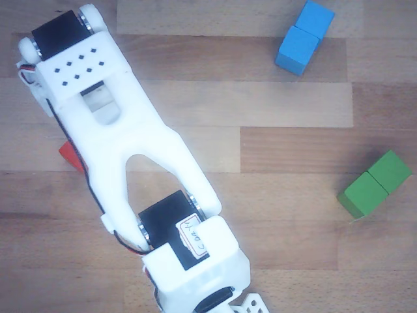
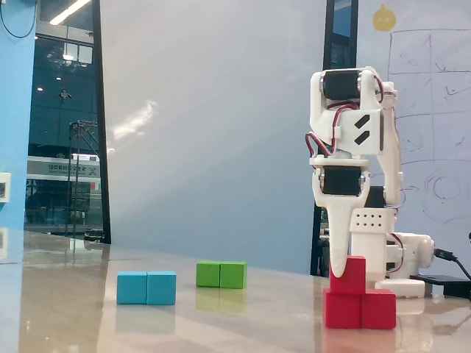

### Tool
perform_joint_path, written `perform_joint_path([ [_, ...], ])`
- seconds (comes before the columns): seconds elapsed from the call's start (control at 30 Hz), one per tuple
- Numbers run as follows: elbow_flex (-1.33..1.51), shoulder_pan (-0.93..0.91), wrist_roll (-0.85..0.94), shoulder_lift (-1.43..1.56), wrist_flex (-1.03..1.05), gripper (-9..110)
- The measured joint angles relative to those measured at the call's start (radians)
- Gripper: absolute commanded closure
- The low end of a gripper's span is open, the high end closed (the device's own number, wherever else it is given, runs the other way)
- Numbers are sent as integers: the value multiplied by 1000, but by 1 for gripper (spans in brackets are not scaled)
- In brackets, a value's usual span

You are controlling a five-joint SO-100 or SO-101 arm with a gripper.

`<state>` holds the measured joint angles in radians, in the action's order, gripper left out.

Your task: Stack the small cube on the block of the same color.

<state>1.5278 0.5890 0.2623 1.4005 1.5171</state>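
In the other view, the white arm point(image 1: 124, 150) covers part of the wood table point(image 1: 293, 130). Only a red corner point(image 1: 70, 155) peeks out beside it.

In the fixed view, the cube point(image 2: 352, 273) sits on the left half of the block point(image 2: 360, 308). The gripper point(image 2: 339, 271) touches the cube's left side; I cannot tell if it squeezes. The cube looks light, hard and smooth. Hold its flat sides.

A blue oblong block point(image 2: 146, 287) and a green one point(image 2: 221, 274) lie on the wooden counter point(image 1: 293, 104) — well apart. Behind stands a whiteboard point(image 2: 427, 110) — faintly scribbled.
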Motion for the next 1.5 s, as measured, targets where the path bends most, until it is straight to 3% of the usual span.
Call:
perform_joint_path([
  [0.4,0,-6,0,0,-9,82],
  [0.77,0,-132,54,0,-12,82],
  [1.27,0,-604,69,0,-12,83],
  [1.5,54,-715,69,118,69,83],
])
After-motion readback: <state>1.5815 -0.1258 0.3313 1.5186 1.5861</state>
